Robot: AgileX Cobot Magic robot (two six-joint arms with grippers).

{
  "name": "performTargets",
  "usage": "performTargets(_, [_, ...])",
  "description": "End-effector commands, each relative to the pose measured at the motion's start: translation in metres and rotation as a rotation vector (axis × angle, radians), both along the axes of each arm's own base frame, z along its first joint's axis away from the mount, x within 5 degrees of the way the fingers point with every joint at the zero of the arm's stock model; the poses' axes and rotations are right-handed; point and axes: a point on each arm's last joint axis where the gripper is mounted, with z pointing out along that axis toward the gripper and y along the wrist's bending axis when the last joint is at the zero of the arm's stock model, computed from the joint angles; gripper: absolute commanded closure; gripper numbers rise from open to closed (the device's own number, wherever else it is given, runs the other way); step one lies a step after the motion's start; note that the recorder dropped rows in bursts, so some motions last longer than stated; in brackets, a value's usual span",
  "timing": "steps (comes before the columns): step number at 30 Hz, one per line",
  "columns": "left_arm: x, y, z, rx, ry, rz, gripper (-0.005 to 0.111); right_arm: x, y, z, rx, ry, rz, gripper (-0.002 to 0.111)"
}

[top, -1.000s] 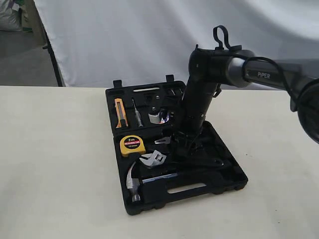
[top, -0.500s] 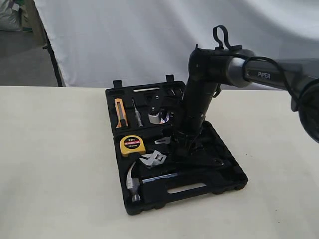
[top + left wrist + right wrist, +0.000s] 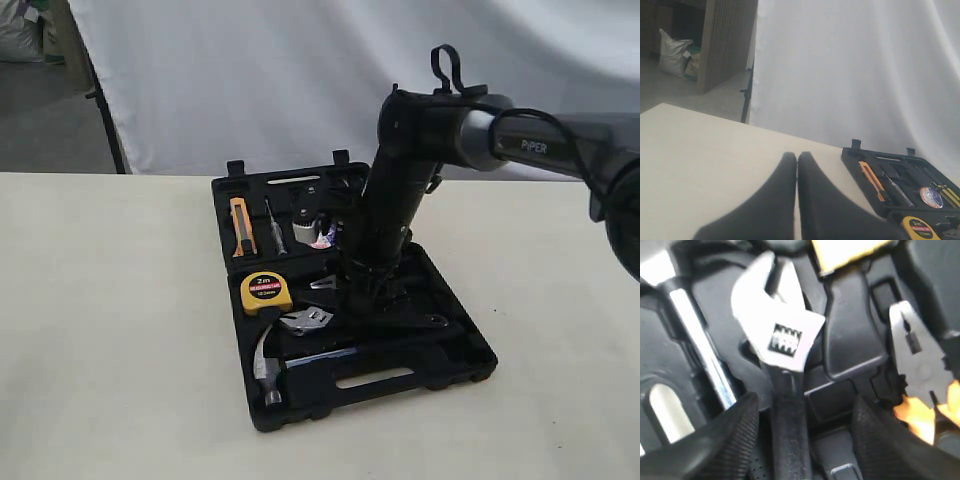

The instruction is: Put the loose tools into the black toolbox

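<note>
Black right gripper (image 3: 802, 427) down in toolbox (image 3: 440, 365), jaws spread astride wrench (image 3: 782, 340) handle, not clamping; left gripper (image 3: 797, 160) well apart from toolbox, pressed together, empty.

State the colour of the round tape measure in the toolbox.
The round tape measure is yellow; best in exterior view.

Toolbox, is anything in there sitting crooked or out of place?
The adjustable wrench looks unseated: it lies slanted across the moulded ridges between claw hammer and pliers, not sunk in a recess. The open right gripper straddles its handle.
</note>
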Motion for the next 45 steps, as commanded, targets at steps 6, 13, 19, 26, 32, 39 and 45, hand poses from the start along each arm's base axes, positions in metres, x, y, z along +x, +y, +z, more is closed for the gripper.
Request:
performTargets(6, [-0.001, 0.001, 0.002, 0.002, -0.013, 0.026, 0.106, -0.003, 0.001, 0.008, 0.035, 0.017, 0.013, 0.055])
performTargets(13, [-0.001, 0.001, 0.002, 0.002, -0.013, 0.026, 0.106, -0.004, 0.003, 0.002, 0.042, 0.034, 0.018, 0.055])
performTargets(19, [-0.001, 0.001, 0.002, 0.002, -0.013, 0.026, 0.106, -0.005, 0.002, -0.017, 0.004, 0.096, 0.026, 0.055])
performTargets(26, [-0.001, 0.001, 0.002, 0.002, -0.013, 0.026, 0.106, -0.006, 0.001, -0.025, -0.015, 0.128, 0.031, 0.055])
performTargets(32, [-0.001, 0.001, 0.002, 0.002, -0.013, 0.026, 0.106, -0.006, 0.001, -0.025, -0.017, 0.127, 0.032, 0.072])
performTargets(39, [-0.001, 0.001, 0.002, 0.002, -0.013, 0.026, 0.106, -0.006, 0.0, -0.017, -0.011, 0.109, 0.034, 0.109])
performTargets(45, [-0.001, 0.001, 0.002, 0.002, -0.013, 0.026, 0.106, -0.006, -0.003, 0.003, -0.012, 0.056, 0.045, 0.109])
